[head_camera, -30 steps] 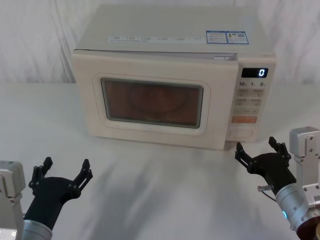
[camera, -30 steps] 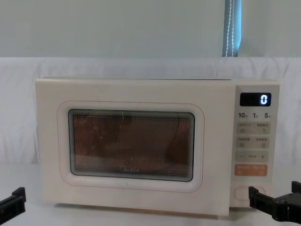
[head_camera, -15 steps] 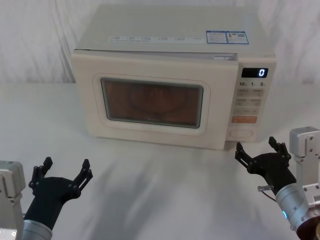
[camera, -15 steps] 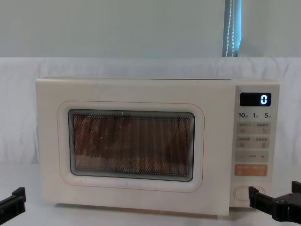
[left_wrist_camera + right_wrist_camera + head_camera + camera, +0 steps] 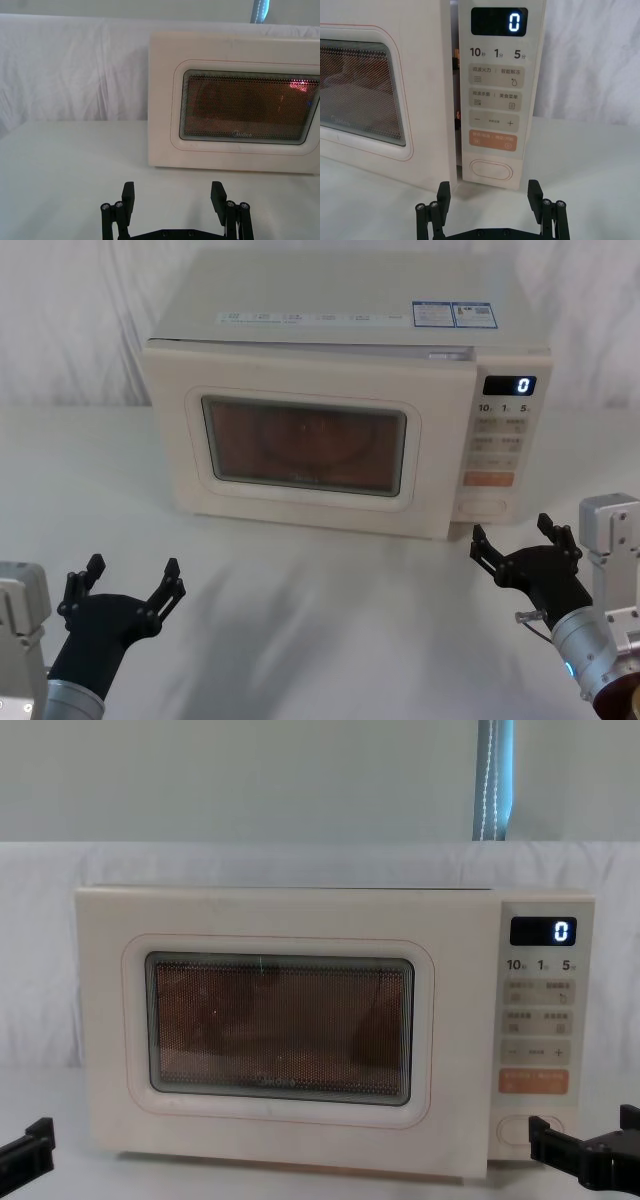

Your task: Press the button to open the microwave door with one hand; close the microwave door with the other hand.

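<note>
A white cloth covers the table point(image 5: 330, 620) and hangs as a backdrop behind it. A cream microwave point(image 5: 340, 330) stands at the centre rear of the table, facing the robot. The microwave door point(image 5: 300, 445) forms the large left part of its front, with a dark rounded window; in the right wrist view a narrow dark gap shows between the door's right edge and the control panel point(image 5: 495, 95), so the door stands slightly ajar. The panel display point(image 5: 509, 385) reads 0. The button point(image 5: 492, 169), a wide pill-shaped key, sits at the bottom of the panel, below the orange key point(image 5: 492, 141). The right gripper point(image 5: 525, 543) hovers low over the table just in front of the panel's lower right corner, fingers spread apart, clear of the button. The left gripper point(image 5: 128, 585) rests near the table's front left, well apart from the door, fingers likewise spread and empty.
</note>
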